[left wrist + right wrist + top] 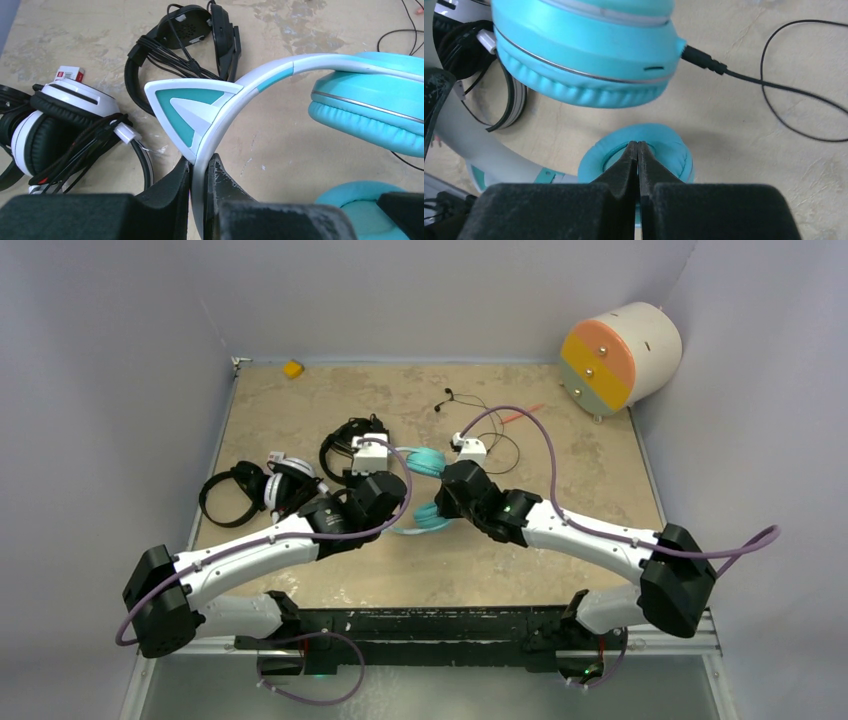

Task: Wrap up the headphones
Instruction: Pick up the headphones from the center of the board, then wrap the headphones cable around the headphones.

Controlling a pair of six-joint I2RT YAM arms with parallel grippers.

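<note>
The teal headset (365,100) has a white band and a white-rimmed cat ear, beside a white-and-black headset (55,125) and a black headset (195,30) on the mottled tan table (560,570), while the far-right cream drum (610,360) is banded orange, yellow and pale green.

From above, the left arm (260,545) and the right arm (590,535) are covering most of the teal cat-ear headset (428,461). A black headset (55,125) is running off the left wrist view's left edge. The right gripper (638,144), fingers pressed together, is hiding whether it is pinching the lower ear cushion (674,155).
</note>
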